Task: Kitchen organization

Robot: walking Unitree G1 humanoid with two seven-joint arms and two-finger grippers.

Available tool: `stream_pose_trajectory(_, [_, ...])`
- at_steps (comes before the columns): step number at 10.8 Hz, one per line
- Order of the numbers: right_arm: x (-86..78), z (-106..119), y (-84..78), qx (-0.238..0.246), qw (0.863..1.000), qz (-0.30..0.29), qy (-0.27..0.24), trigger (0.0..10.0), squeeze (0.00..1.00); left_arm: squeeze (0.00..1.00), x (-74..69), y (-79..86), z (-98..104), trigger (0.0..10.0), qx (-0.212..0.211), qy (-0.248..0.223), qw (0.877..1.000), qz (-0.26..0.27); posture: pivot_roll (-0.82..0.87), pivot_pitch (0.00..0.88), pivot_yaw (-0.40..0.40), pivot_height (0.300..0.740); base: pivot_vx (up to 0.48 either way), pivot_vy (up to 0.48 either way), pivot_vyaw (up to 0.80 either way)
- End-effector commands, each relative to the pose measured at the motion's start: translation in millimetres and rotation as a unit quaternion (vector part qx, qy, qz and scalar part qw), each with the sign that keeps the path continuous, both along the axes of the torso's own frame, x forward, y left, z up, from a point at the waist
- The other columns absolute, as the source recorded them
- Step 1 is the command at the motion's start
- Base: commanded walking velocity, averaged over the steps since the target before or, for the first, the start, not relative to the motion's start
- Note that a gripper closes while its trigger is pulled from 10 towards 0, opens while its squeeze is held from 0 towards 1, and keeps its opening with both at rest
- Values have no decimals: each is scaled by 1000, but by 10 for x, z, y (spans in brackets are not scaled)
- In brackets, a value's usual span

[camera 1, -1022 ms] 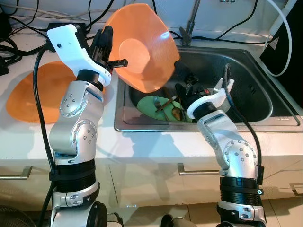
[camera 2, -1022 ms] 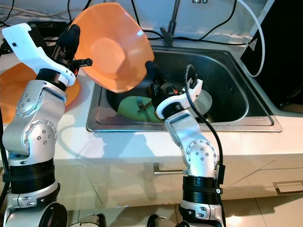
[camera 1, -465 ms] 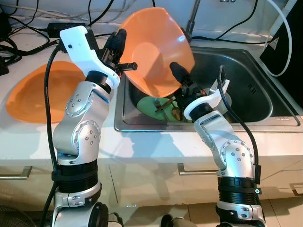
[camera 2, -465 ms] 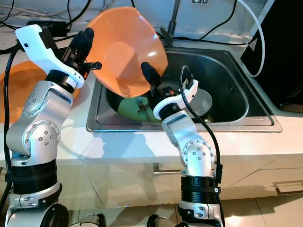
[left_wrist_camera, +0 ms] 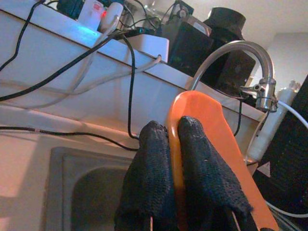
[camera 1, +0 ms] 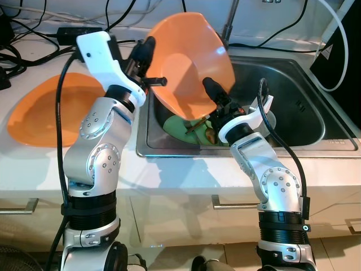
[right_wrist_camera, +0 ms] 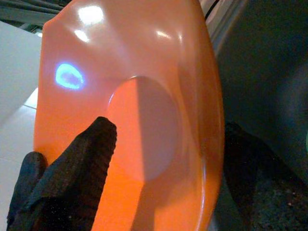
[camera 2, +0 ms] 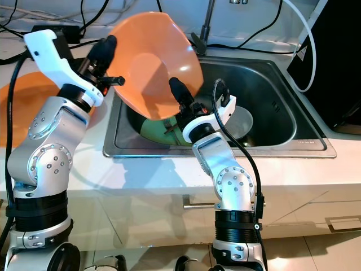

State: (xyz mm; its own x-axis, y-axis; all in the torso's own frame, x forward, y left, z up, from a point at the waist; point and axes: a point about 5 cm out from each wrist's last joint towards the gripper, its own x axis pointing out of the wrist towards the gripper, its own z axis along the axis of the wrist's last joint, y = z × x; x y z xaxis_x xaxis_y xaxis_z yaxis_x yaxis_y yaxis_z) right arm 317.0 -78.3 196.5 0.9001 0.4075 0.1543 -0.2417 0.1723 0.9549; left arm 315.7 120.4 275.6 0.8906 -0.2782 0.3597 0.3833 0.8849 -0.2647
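bowl: we see an orange bowl (camera 1: pixel 189 65) held up on edge over the left part of the sink (camera 1: pixel 293 84), its hollow facing the robot, top rim just beside the tap (camera 1: pixel 230 25).
left gripper: our left gripper (left_wrist_camera: pixel 173 144) is clamped on the bowl's rim, 1 finger on each face; the left wrist view shows the rim squeezed between the 2 black fingers (left_wrist_camera: pixel 151 168).
right gripper: our right gripper (camera 1: pixel 217 104) sits at the bowl's lower edge. in the right wrist view 1 finger (right_wrist_camera: pixel 82 168) lies against the inner face and the other is behind the rim, so the fingers are spread around the edge; we cannot tell if they press it.
sink contents: a green plate (camera 1: pixel 180 125) on the sink floor under the bowl, cutlery (camera 1: pixel 197 125) lying on it, and a grey round dish (camera 2: pixel 243 121) further right.
counter: a 2nd orange bowl (camera 1: pixel 48 110) rests flat on the white counter (camera 1: pixel 169 172), left of the sink and well apart from the held one.
background: black cables (camera 1: pixel 34 34) run along the back of the counter.
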Motion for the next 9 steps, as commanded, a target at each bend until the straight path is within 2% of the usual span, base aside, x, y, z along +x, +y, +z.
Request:
stream_pose_trajectory(1, [-18,50,175,38,999,14,-2,0,0,0,-67,-61,129,10000,0,-32,999,-19,74,85,-81,740,0,0,0])
stream_pose_trajectory(9, [-23,41,183,34,999,14,-6,0,0,0,-53,-56,136,10000,0,-32,999,-11,73,76,-81,740,0,0,0])
